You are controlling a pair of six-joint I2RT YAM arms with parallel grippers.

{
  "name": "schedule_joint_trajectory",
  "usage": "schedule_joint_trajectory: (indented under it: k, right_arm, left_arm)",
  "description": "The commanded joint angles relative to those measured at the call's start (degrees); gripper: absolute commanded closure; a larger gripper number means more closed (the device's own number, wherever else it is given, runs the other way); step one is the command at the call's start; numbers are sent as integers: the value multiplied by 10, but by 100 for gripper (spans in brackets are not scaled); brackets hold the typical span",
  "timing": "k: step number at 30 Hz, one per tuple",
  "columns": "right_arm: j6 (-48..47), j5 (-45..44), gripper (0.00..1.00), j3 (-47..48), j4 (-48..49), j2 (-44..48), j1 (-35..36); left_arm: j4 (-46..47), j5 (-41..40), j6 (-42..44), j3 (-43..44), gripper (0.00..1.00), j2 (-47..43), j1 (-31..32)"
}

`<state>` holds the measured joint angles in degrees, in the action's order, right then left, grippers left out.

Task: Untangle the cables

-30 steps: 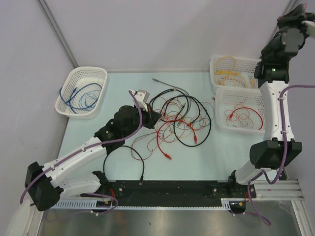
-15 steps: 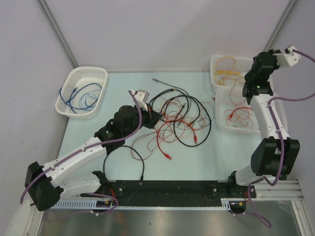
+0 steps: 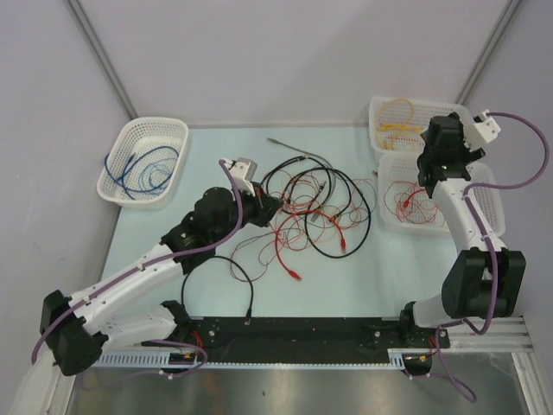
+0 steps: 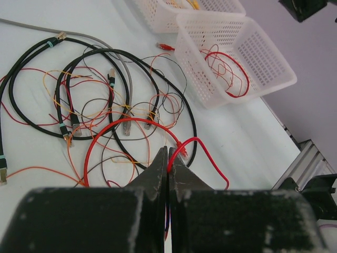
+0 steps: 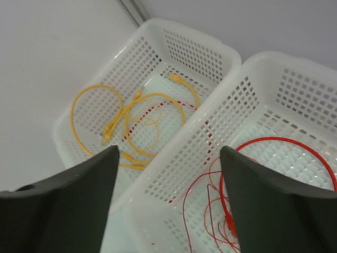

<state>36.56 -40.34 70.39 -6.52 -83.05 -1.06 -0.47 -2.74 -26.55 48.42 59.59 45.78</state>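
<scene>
The cables (image 3: 315, 212) lie in a tangle of red, orange and black wires at mid-table, with a grey one at the back. My left gripper (image 3: 270, 206) is at the tangle's left edge. In the left wrist view it (image 4: 168, 158) is shut on a thick red cable (image 4: 208, 153), which loops out to the right from between the tips. My right gripper (image 3: 432, 175) hangs over the two baskets at the right. In its wrist view it (image 5: 168, 150) is open, with nothing between the fingers.
A white basket (image 3: 380, 108) at the back right holds yellow cables (image 5: 131, 121). The basket (image 3: 406, 226) in front of it holds red cables (image 5: 284, 145). A third basket (image 3: 130, 130) at the left holds a blue cable. A black cable (image 3: 238, 277) loops near the left arm.
The right arm has swung down and left from high at the right edge to over the baskets, and its jaws have opened. The left gripper has barely moved.
</scene>
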Motion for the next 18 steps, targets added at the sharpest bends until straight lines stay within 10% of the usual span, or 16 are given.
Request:
schedule_joint_trajectory:
  k: [1, 18]
  right_arm:
    - [26, -3, 6, -14, -25, 69, -7]
    - [-63, 321, 0, -61, -24, 286, 285]
  left_arm:
    - [24, 4, -11, -5, 100, -24, 4]
    - [-50, 29, 77, 318, 100, 102, 4]
